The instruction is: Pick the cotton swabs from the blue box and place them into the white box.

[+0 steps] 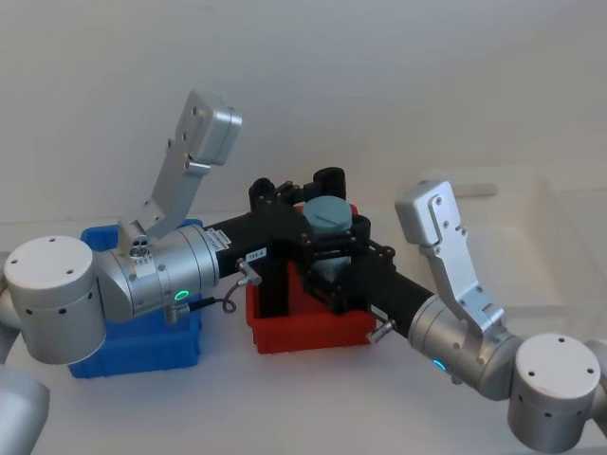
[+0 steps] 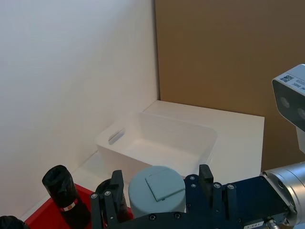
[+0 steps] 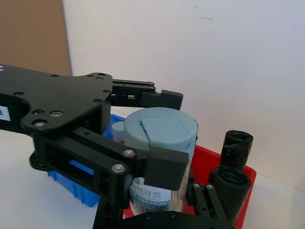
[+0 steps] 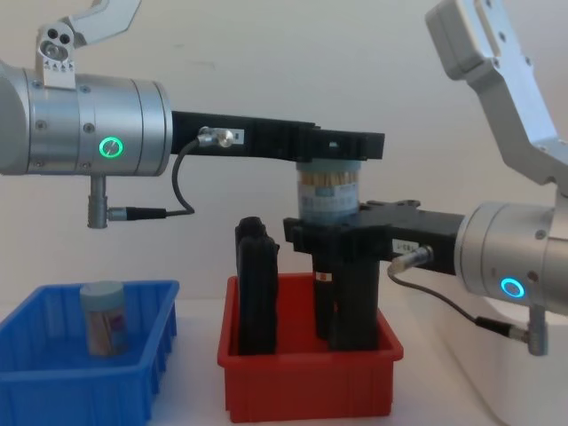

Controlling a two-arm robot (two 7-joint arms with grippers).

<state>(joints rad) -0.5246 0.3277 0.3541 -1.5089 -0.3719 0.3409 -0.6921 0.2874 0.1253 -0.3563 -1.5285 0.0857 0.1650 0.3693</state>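
Clear glossy plastic jar (image 4: pixel 327 200) with a matt lid. Smooth plastic blue box (image 4: pixel 53 390), at eight o'clock, and red bin (image 4: pixel 311 386). Satin-smooth white box (image 2: pixel 157 143). Brushed-metal arms (image 4: pixel 89 129). Crinkled film on black rolls (image 2: pixel 59 183).

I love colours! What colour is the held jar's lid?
Pale blue-grey lid; right wrist view shows it best.

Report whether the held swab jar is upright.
Upright: the clear, pale-blue-lidded cotton swab jar stands vertical, left gripper at its lid, right gripper at its base.
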